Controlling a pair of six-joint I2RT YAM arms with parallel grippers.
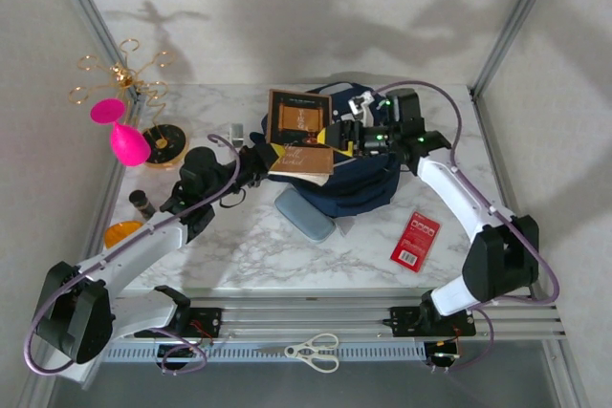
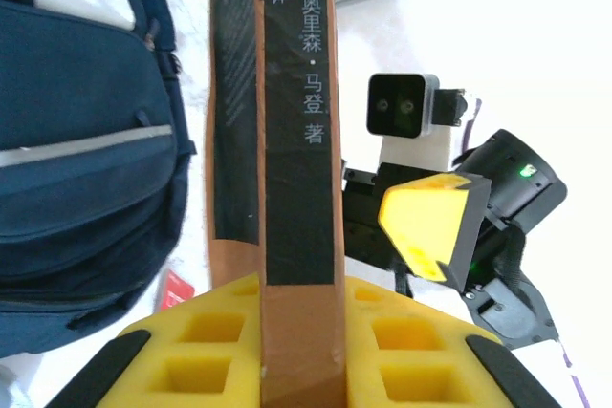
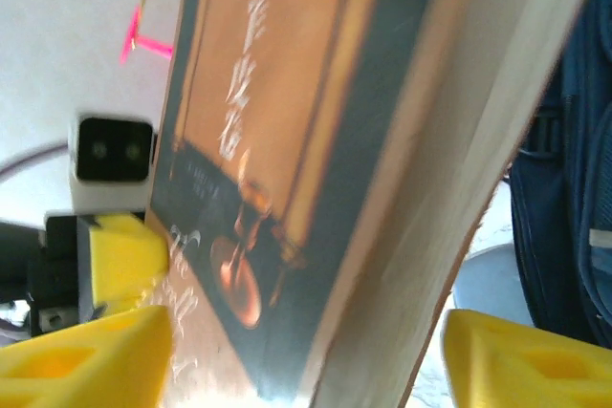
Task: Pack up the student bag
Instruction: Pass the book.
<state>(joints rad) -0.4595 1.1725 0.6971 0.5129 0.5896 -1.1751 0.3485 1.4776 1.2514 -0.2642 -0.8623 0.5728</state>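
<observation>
1. The student bag point(image 1: 371, 190) lies on the marble table point(image 1: 239, 246), in the middle toward the rear. It is under and between the two grippers.
2. The left gripper point(image 1: 271, 153) is at the left edge of the bag. The right gripper point(image 1: 346, 136) is over the bag's rear right part.
3. In the top view the visible body of the bag stretches more from left to right than from near to far. A book point(image 1: 299, 121) and the arms cover much of it, so I cannot tell which way its top end points.
4. In the left wrist view the bag point(image 2: 86, 188) is to the left of the book point(image 2: 296, 140), with the front pocket and its pale stripe toward the camera.
5. The left gripper point(image 2: 301, 332) is closed tight on the book, with the spine between its yellow fingers point(image 2: 191, 351).
6. The right gripper point(image 3: 306, 360) is wide open. The book point(image 3: 287, 140) stands between its fingers point(image 3: 521, 360) with space at the side, so it does not grip it. The bag point(image 3: 574, 188) is just beside the book at the right.
7. The book is above the bag, tilted, its cover facing the near side of the table.
</observation>
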